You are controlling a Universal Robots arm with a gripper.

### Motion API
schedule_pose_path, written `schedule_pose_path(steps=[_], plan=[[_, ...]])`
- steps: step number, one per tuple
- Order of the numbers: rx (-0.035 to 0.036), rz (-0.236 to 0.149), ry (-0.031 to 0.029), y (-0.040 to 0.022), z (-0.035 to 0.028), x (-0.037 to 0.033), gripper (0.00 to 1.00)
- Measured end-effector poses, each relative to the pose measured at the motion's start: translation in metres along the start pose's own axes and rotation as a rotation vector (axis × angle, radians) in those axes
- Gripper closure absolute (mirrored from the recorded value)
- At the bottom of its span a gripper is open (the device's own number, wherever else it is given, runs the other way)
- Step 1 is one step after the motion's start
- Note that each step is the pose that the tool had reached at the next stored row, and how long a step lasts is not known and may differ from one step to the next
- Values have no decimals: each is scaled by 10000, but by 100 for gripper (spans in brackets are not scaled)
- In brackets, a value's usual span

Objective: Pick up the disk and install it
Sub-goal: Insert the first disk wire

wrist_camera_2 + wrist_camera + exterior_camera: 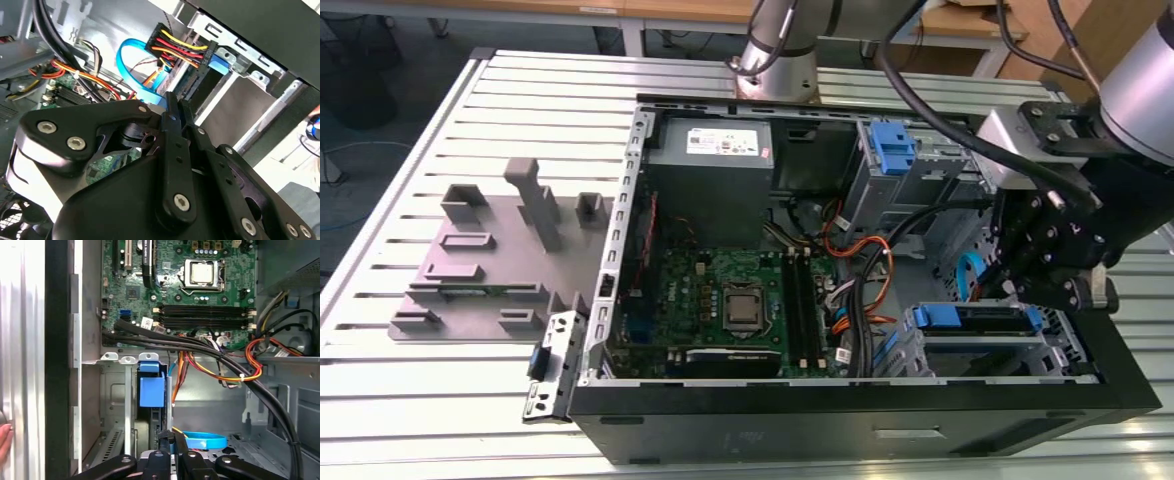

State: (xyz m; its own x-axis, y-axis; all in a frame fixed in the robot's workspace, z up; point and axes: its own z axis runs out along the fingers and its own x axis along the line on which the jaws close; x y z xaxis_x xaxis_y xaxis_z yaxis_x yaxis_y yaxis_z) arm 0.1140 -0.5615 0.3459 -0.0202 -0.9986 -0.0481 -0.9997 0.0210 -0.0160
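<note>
Slatted aluminium table (454,120) carries an open computer case (854,430) with the green motherboard (720,290) lying flat on its floor. Beside the motherboard, on the exterior view's right, the disk (974,318) sits in the case's drive bay. It is a slim grey slab framed by a blue plastic carrier, and its label face cannot be made out. In the first wrist view the disk (151,390) is seen edge-on, its blue tab pointing toward the motherboard, and a blue ribbon cable (205,440) loops just beside it. The arm reaches down into the case on the disk's side of the motherboard, wrist tilted. The gripper (172,442) hangs close to the disk's end with its two black fingers (170,120) pressed together, gripping nothing.
</note>
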Motion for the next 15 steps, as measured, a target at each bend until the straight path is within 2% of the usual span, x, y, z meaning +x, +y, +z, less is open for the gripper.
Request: schedule_pose_path(steps=[8, 15], plan=[[12, -10, -18, -2, 5, 108, 84], [110, -34, -112, -3, 24, 147, 84]])
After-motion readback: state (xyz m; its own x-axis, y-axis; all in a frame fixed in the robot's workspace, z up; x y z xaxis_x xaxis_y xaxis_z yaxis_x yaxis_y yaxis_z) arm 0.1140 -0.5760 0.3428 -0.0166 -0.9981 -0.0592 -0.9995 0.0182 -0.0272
